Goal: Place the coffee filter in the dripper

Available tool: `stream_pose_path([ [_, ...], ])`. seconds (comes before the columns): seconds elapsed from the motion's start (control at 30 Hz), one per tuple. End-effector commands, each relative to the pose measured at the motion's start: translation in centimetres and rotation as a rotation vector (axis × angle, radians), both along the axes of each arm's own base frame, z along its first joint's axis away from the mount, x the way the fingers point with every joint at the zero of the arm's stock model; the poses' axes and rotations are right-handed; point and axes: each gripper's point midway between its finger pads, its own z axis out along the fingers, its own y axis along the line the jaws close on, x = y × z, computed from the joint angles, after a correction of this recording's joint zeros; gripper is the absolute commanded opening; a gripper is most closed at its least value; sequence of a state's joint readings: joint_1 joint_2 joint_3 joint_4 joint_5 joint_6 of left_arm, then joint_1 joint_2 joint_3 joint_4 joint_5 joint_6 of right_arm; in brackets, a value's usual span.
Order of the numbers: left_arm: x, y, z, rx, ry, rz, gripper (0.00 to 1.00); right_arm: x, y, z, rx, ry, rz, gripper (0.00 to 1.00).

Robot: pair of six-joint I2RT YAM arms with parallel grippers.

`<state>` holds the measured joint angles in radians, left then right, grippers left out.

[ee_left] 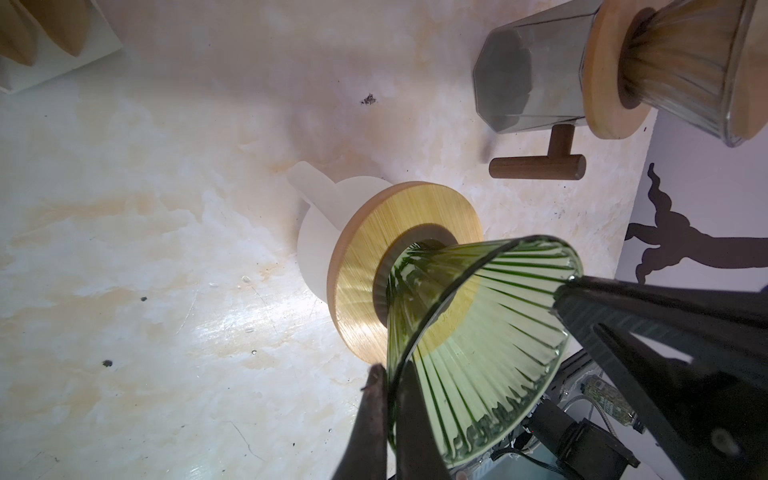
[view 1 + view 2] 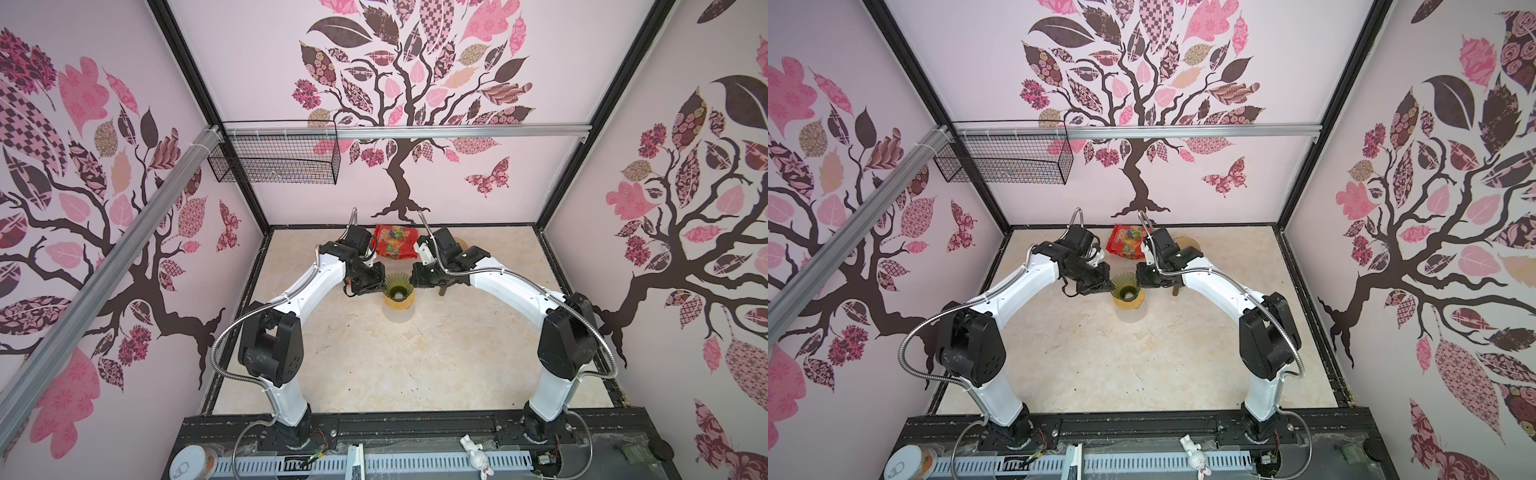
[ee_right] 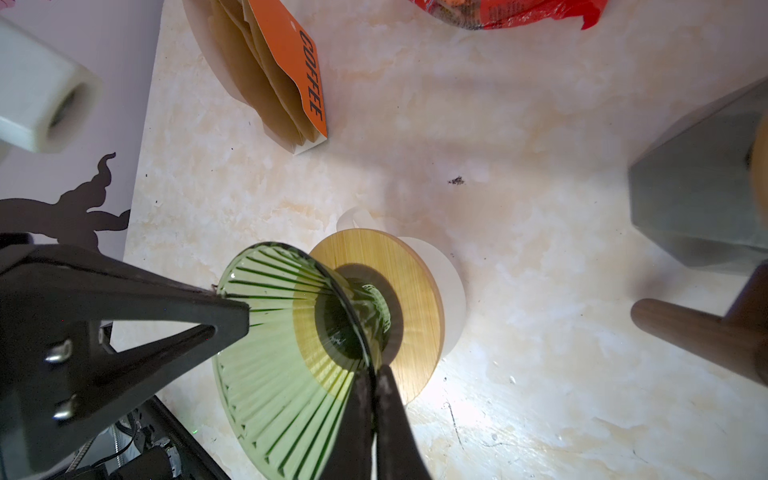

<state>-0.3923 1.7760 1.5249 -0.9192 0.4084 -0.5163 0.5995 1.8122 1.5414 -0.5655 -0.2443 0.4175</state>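
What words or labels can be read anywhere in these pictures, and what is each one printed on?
"COFFEE": black letters on the orange label on the pack of brown paper filters, seen in the right wrist view.
Red snack bag: it has colourful print, but this is too blurred to read.
No other text is readable.

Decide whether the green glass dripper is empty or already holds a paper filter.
Empty. The dripper shows bare ribbed green glass down to its dark hole; the paper filters lie stacked apart from it.
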Motion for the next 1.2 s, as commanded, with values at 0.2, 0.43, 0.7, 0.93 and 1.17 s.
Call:
stream_pose_path([
  [0.2, 0.3, -1.1, -0.2, -0.005, 0.016, -0.039, 0.00, -0.9, 0.3, -3.6, -0.085, 0.085, 0.052, 0.00],
  [0.43, -0.2, -0.8, -2.5, 0.028, 0.061, -0.050, 0.00, -1.6, 0.1, -5.9, -0.088, 0.132, 0.055, 0.00],
  [0.7, -1.6, -0.7, -5.1, 0.033, 0.104, -0.024, 0.00, -2.5, 0.0, -7.3, -0.068, 0.154, 0.058, 0.00],
  [0.93, -1.4, -0.9, -4.6, 0.016, 0.097, -0.021, 0.00, -2.3, -0.1, -6.8, -0.050, 0.149, 0.053, 0.00],
  [1.17, -0.1, -2.1, -2.8, -0.009, 0.073, -0.035, 0.00, -0.9, -2.6, -4.3, -0.032, 0.079, -0.042, 0.00],
])
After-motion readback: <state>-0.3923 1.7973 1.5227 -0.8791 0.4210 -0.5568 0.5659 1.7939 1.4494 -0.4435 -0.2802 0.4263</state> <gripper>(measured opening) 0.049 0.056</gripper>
